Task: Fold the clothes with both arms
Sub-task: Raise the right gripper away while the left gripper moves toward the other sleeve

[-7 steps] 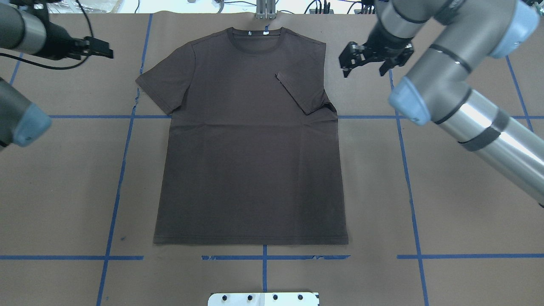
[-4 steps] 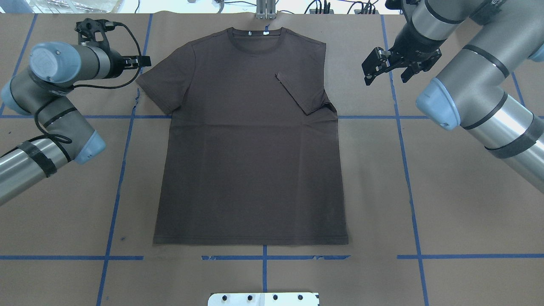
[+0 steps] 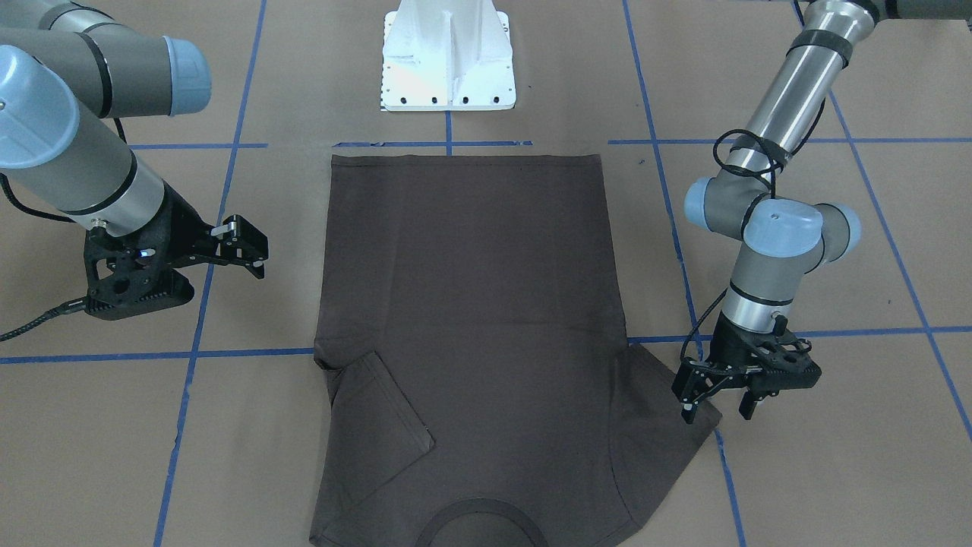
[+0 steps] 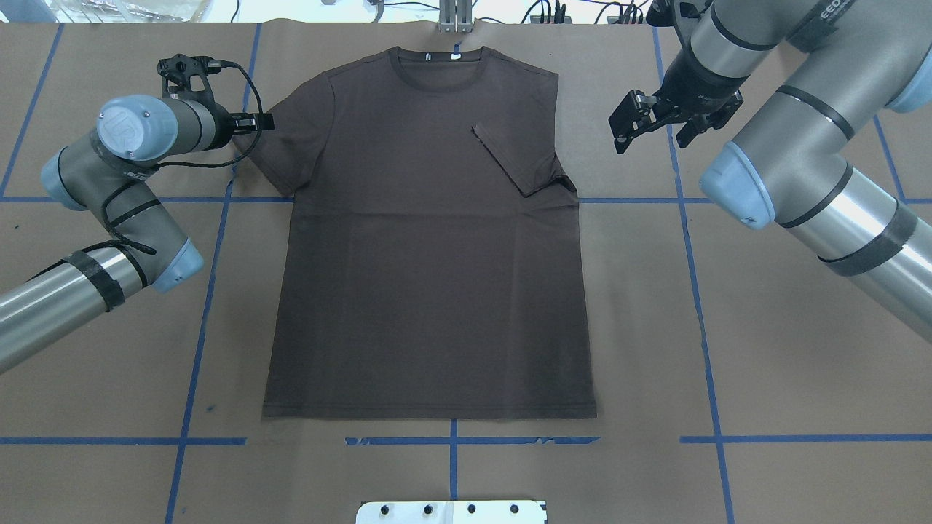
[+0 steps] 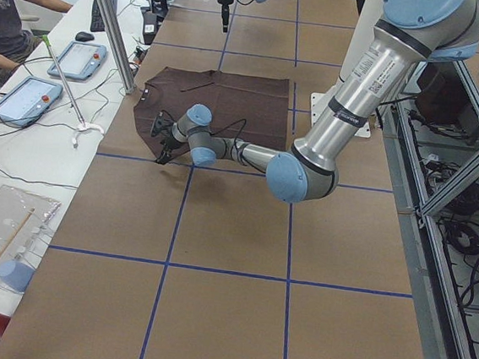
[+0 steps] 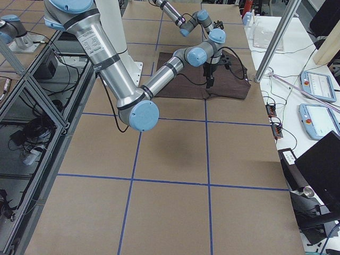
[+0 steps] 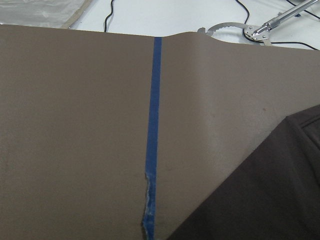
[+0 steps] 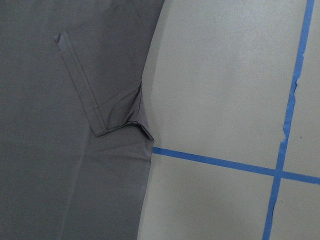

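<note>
Black left gripper [image 3: 717,414] gapes empty over the T-shirt [image 4: 429,276]'s flat sleeve edge; right gripper [image 4: 650,142], open and empty, hangs beside it. Both have edged closer.

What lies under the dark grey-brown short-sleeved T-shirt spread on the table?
Brown paper table covering crossed by blue tape lines. One crosswise line runs under the dark grey-brown T-shirt from both sides; its middle stretch is hidden by the cloth.

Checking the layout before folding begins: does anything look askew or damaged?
The T-shirt lies flat, but its sleeve on the robot's right is folded in over the chest, while the other sleeve spreads out. The blue tape beside that one is torn.
</note>
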